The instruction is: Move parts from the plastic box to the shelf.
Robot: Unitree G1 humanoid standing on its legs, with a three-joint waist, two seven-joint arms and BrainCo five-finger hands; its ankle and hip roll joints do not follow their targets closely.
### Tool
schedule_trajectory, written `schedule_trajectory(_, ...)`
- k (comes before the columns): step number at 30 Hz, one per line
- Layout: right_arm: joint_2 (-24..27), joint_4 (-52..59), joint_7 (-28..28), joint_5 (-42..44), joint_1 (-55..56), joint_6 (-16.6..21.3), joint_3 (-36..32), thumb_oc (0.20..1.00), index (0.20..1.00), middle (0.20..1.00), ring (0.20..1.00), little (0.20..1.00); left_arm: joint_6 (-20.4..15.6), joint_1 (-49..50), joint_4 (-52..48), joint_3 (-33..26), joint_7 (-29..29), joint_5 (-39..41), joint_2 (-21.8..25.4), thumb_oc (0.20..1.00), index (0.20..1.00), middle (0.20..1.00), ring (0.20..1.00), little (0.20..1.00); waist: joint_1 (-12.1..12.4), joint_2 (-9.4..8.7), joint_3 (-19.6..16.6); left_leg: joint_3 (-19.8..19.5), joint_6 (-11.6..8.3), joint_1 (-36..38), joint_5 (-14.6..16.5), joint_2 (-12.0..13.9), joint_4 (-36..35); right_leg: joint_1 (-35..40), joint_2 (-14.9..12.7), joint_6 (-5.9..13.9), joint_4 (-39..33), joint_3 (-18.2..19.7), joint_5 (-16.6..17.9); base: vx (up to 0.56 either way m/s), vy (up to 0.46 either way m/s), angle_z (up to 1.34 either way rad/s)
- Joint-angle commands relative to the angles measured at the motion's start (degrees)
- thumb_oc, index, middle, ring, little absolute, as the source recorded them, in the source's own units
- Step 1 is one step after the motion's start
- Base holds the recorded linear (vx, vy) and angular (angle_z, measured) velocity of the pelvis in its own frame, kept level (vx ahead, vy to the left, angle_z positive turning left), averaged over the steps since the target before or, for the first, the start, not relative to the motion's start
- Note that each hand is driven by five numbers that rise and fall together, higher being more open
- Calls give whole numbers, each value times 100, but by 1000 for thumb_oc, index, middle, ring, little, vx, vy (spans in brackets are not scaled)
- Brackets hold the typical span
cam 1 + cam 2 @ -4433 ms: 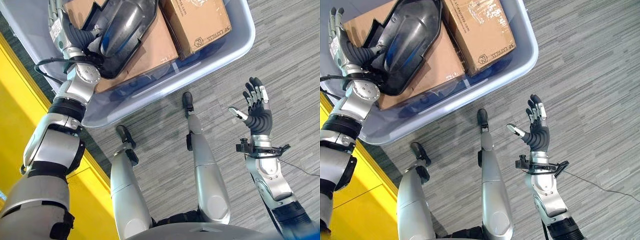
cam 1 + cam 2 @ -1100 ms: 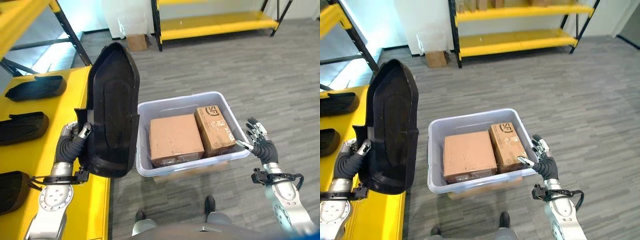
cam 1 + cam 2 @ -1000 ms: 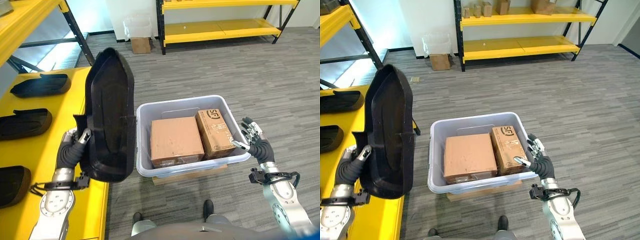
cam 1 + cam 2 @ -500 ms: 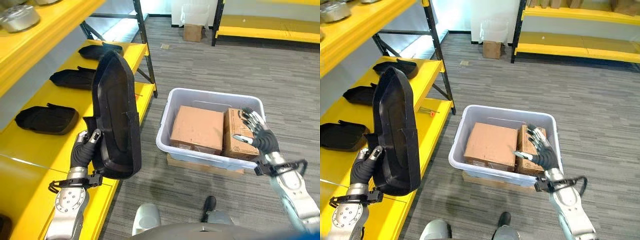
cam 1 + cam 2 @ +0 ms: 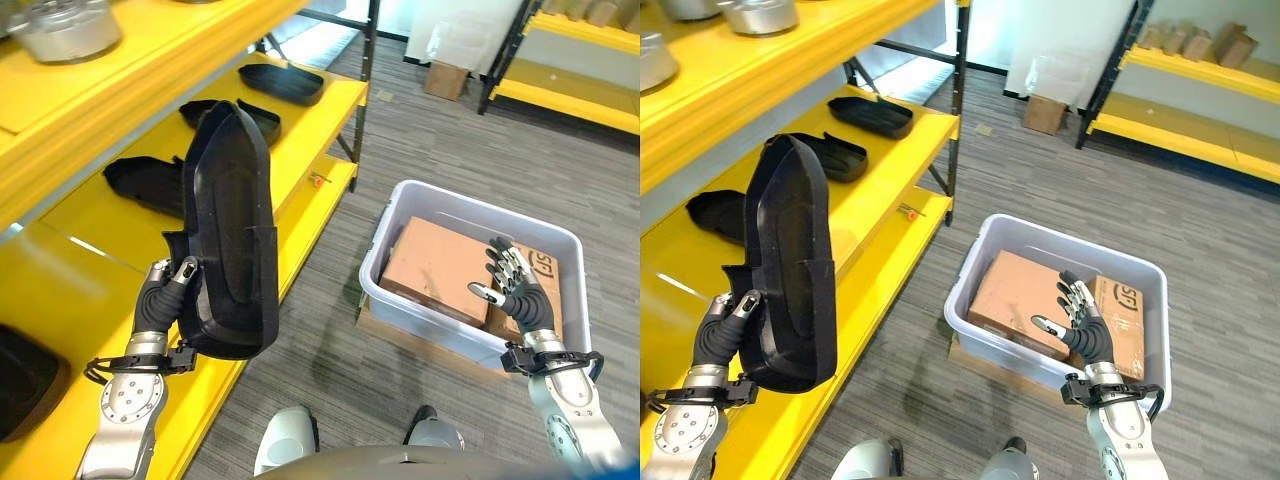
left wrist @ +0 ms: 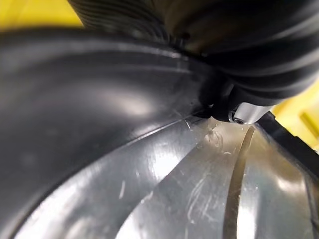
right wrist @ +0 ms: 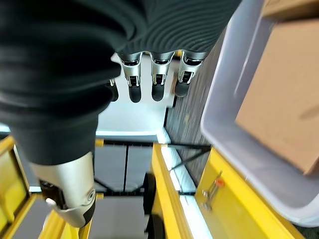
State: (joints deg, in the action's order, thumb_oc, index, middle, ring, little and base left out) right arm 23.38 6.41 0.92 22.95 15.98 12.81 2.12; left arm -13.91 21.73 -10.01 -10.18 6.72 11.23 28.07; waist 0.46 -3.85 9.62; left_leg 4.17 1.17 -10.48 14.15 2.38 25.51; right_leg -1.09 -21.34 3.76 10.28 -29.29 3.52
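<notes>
My left hand is curled round the lower edge of a long, glossy black moulded part, held upright beside the yellow shelf. My right hand hangs open over the grey plastic box.

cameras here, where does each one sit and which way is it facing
Left eye view: on the head, looking down at the yellow shelf, the plastic box and both hands.
Right eye view: beside it, same scene; the left hand holds the black part upright, the right hand is open over the box.
Left wrist view: on the left wrist, pressed against the black part's inside, its dark cover above.
Right wrist view: on the right wrist, looking past straight fingers at the box and shelf.
Shared: both eye views and the right wrist view show the box.
</notes>
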Motion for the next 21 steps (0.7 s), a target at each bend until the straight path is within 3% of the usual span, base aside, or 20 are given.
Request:
schedule_trajectory(1, 253, -58, -8, -46, -301, 195, -218, 1000, 1000, 1000, 1000, 1000, -405, -80, -801, -346, 138, -303, 47, 200, 200, 200, 200, 200, -43, 196, -45, 127, -75, 1298, -226, 244, -1484, 26, 59, 425, 566, -210, -412, -41, 245, 81)
schedule_trajectory(2, 220, -112, 18, -58, -321, 193, -206, 1000, 1000, 1000, 1000, 1000, -401, -103, -822, -334, 119, -346, 76, 200, 200, 200, 200, 200, 5, 169, -59, 49, -50, 1278, -203, 126, -1464, 116, -50, 499, 490, -296, -260, -49, 416, 91)
schedule_trajectory(3, 140, -103, 40, -103, -353, 170, -144, 1000, 1000, 1000, 1000, 1000, -417, -122, -839, -334, 108, -429, 132, 200, 200, 200, 200, 200, 36, 126, -107, -142, 45, 1244, -190, -166, -1504, 241, -267, 661, 332, -351, 155, -42, 351, 86)
schedule_trajectory(8, -31, -148, 54, -113, -405, 161, -2, 1000, 1000, 1000, 1000, 1000, -425, -257, -856, -334, 194, -561, 236, 200, 200, 200, 200, 200, -7, 112, -194, -393, 213, 1365, -304, -499, -1811, 260, -451, 796, 287, -66, 618, -15, 285, 53)
schedule_trajectory(9, -75, -131, 27, -110, -448, 145, 98, 1000, 1000, 1000, 1000, 1000, -441, -340, -818, -298, 243, -593, 284, 200, 200, 200, 200, 200, -156, 146, -142, -460, 310, 1428, -478, -579, -1938, 17, -361, 575, 434, 446, 761, -63, 165, 67)
schedule_trajectory(10, -76, -136, 27, -109, -459, 146, 101, 1000, 1000, 1000, 1000, 1000, -447, -349, -807, -301, 246, -594, 286, 200, 200, 200, 200, 200, -125, 134, -148, -424, 315, 1428, -497, -589, -1967, -38, -373, 574, 463, 500, 760, -99, 350, 56)
schedule_trajectory(11, -40, -111, -64, -36, -523, 117, 208, 1000, 1000, 1000, 1000, 1000, -446, -429, -722, -200, 253, -602, 318, 200, 200, 200, 200, 200, -364, 232, -53, -593, 399, 1504, -675, -592, -2113, -465, 436, 359, 821, 1435, 348, -68, 281, 43)
schedule_trajectory(13, 29, -111, -160, 16, -584, 127, 279, 1000, 1000, 1000, 1000, 1000, -431, -508, -698, -187, 270, -717, 345, 200, 200, 200, 200, 200, -364, 281, -55, -519, 473, 1439, -803, -619, -2129, -636, 972, 180, 1454, 1498, -89, -91, 302, 32)
schedule_trajectory(14, 49, -71, -224, 120, -607, 133, 341, 1000, 1000, 1000, 1000, 1000, -390, -615, -667, -115, 285, -753, 365, 200, 200, 200, 200, 200, -415, 245, -99, -576, 490, 1404, -853, -700, -2142, -653, 1432, 119, 1817, 1570, -451, -74, 168, 8)
schedule_trajectory(16, 81, -22, -261, 160, -613, 150, 402, 1000, 1000, 1000, 1000, 1000, -383, -681, -601, -52, 308, -775, 390, 200, 200, 200, 200, 200, -465, 164, -210, -704, 441, 1346, -913, -753, -2154, -588, 1768, 65, 1745, 1858, -667, -34, 38, 16)
schedule_trajectory(18, 100, -18, -273, 161, -632, 159, 430, 1000, 1000, 1000, 1000, 1000, -390, -707, -560, -15, 311, -776, 384, 200, 200, 200, 200, 200, -484, 131, -274, -756, 410, 1280, -954, -762, -2152, -579, 1908, 38, 1610, 2034, -728, -30, -49, 33)
schedule_trajectory(19, 127, 10, -279, 199, -648, 172, 481, 1000, 1000, 1000, 1000, 1000, -413, -690, -567, -36, 308, -754, 360, 200, 200, 200, 200, 200, -444, 71, -340, -790, 354, 1152, -939, -779, -2085, -407, 1944, -18, 1166, 2252, -942, -37, -73, 8)
schedule_trajectory(21, 142, 33, -300, 228, -655, 190, 513, 1000, 1000, 1000, 1000, 1000, -425, -645, -594, -61, 310, -776, 345, 200, 200, 200, 200, 200, -392, 38, -384, -809, 345, 1030, -936, -801, -2041, -248, 1960, -28, 801, 2335, -1023, -63, -84, 15)
